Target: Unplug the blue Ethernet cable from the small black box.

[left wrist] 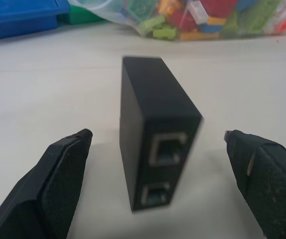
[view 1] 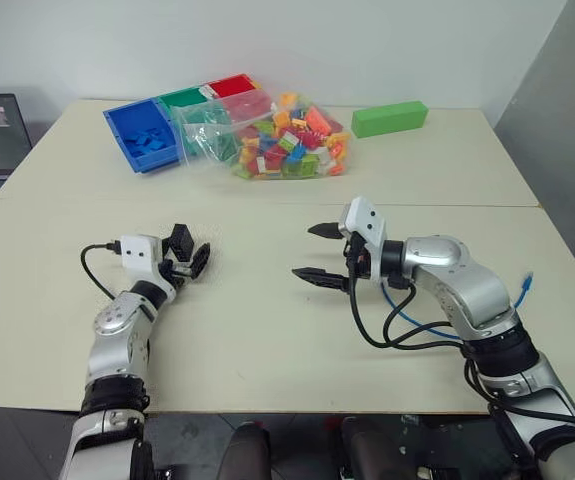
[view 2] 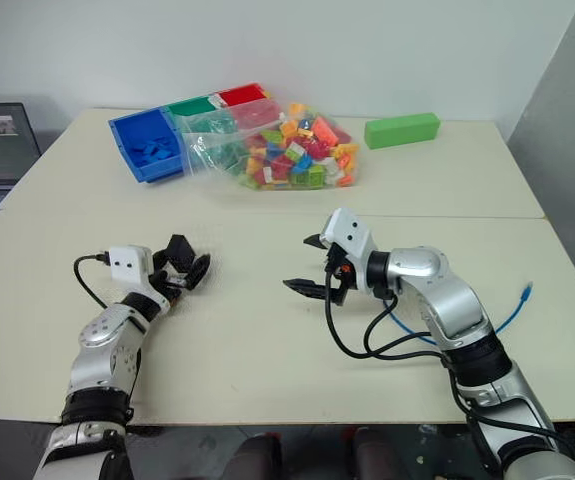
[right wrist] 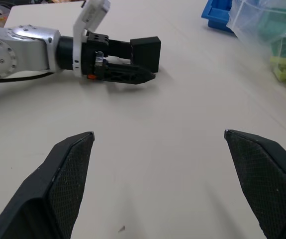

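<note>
The left gripper [left wrist: 157, 144] sits low over the pale table [view 1: 267, 350] near its front-left part, its 2 fingers spread apart. Between them, touching neither, stands the small black box [left wrist: 155, 144], upright on a narrow edge on the tabletop, with 2 empty ports facing the wrist. From the right wrist view the same box [right wrist: 145, 52] shows at the tip of that arm.

To the right, near the middle of the table, the right gripper [view 1: 319, 252] points toward the left one, its fingers [right wrist: 68, 174] wide apart and empty, hanging well above the surface. The 2 grippers are well apart.

Behind the right forearm, the blue Ethernet cable [view 1: 512, 303] lies on the table at its right side, partly hidden by the arm and its black wires; 1 plug end [view 1: 528, 277] rests free near the table's right edge, well away from the box.

Farther back lie a clear bag of coloured bricks [view 1: 282, 135], a blue bin [view 1: 147, 135] beside it, and a green block [view 1: 389, 118].
</note>
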Action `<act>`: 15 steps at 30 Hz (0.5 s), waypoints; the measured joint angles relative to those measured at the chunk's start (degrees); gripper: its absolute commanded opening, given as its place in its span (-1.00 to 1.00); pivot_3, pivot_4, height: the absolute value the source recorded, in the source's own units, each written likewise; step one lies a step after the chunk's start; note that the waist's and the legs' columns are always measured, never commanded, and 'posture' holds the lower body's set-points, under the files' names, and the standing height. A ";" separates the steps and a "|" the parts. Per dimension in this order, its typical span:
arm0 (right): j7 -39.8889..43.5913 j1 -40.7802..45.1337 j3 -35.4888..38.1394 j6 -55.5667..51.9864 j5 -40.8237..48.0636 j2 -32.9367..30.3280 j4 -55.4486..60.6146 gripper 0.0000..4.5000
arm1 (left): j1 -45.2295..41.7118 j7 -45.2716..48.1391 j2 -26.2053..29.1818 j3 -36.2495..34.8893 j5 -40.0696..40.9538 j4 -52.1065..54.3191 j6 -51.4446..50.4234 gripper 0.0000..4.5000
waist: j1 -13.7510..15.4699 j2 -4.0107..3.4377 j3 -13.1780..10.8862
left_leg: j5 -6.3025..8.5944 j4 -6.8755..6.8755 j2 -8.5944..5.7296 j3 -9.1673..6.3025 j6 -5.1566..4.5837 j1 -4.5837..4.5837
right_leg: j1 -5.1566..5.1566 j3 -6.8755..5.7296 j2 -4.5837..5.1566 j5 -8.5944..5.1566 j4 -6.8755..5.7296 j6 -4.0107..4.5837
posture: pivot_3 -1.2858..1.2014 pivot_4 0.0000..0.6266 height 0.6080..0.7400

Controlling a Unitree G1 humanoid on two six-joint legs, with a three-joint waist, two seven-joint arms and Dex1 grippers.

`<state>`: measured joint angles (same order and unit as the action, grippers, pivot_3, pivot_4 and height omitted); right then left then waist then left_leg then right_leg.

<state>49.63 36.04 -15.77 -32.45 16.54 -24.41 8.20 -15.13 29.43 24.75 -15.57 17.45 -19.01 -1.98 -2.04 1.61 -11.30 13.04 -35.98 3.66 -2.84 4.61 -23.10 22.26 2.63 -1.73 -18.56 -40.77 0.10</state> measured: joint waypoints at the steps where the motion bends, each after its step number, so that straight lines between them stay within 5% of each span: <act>1: 0.10 -0.82 0.02 -0.08 0.00 -0.49 0.33 0.98 | 2.50 -0.27 0.72 -0.02 0.00 3.35 -1.99 0.98 | 0.01 0.00 0.00 | 0.00 0.02 0.02 -0.01 0.00 0.01 | -0.01 0.02 0.06 0.00 0.01 0.00 | 0.03 -0.52 1.00; 10: 3.46 -5.07 3.41 -2.02 2.84 -6.52 3.01 0.98 | 18.14 0.77 9.68 -4.50 3.46 30.20 -17.25 0.98 | 0.18 0.00 -0.02 | -0.01 0.01 -0.02 -0.11 0.01 0.08 | -0.10 0.05 0.17 -0.16 0.00 -0.28 | 0.03 -0.52 1.00; 15: 8.35 -5.67 7.74 -2.26 6.46 -11.46 2.44 0.98 | 23.72 7.06 18.03 -10.97 7.89 36.73 -22.33 0.98 | 0.12 0.01 -0.07 | 0.00 0.04 -0.02 -0.08 0.00 0.10 | -0.07 0.05 0.16 -0.18 0.01 -0.29 | 0.03 -0.52 1.00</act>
<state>57.98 30.38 -8.04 -34.71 22.99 -35.87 10.64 8.59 36.49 42.78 -26.53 25.34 17.72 -24.31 -1.92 1.62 -11.36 13.04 -35.95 3.64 -2.92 4.62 -23.00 22.19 2.67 -1.57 -18.73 -40.76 -0.19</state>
